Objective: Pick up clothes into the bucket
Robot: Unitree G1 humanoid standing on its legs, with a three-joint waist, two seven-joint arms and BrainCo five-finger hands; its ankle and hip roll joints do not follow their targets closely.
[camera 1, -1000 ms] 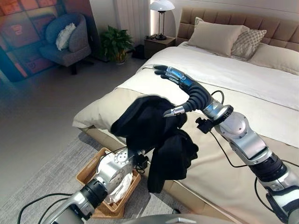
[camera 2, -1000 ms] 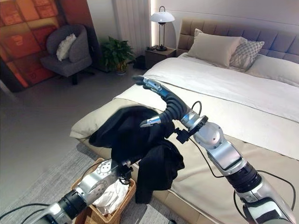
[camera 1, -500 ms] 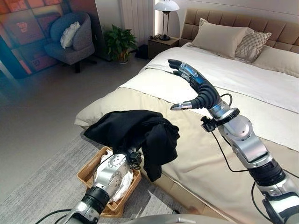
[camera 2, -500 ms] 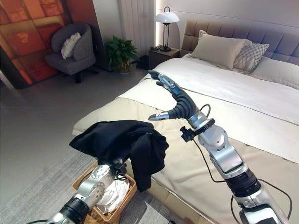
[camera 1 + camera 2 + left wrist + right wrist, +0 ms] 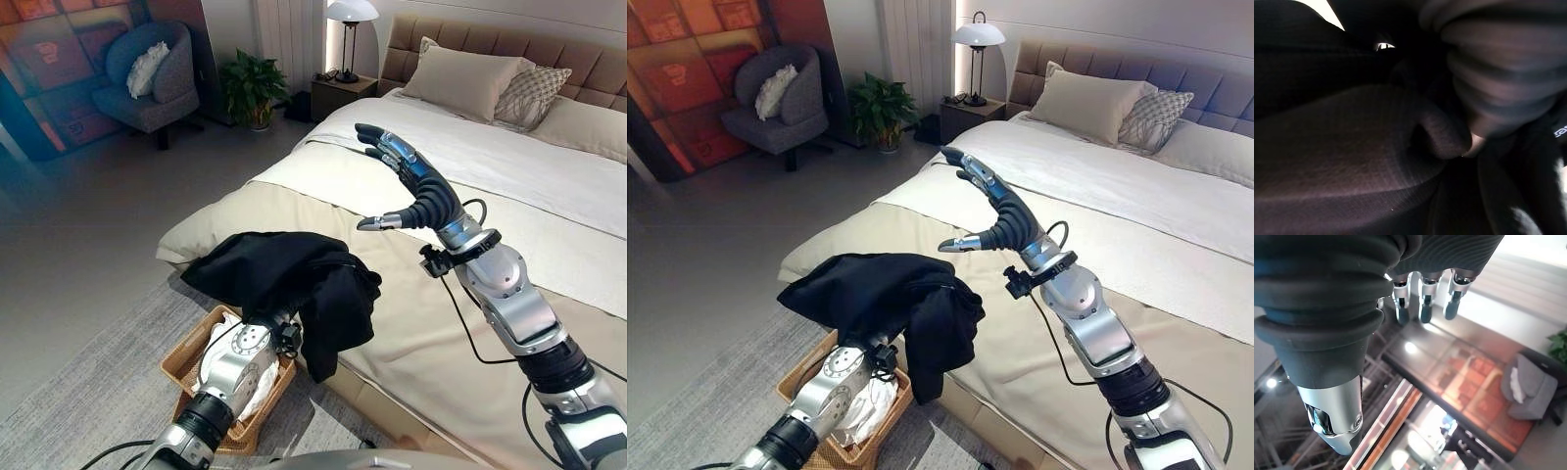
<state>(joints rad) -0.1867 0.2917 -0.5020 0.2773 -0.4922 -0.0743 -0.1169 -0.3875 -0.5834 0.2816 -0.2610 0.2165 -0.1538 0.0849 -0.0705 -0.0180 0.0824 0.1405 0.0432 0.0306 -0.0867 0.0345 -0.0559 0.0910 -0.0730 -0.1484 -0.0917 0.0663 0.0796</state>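
Black garment (image 5: 294, 284) is draping over the left hand, fingers hidden, directly above the wicker basket (image 5: 186, 358); right hand (image 5: 411, 186) is hovering open above the bed (image 5: 509, 166).

No writing, label, number or sign can be read anywhere in these pictures. In the left wrist view a few small white marks sit on the black garment (image 5: 1352, 161), cut off by the picture's edge and too partial to make out.
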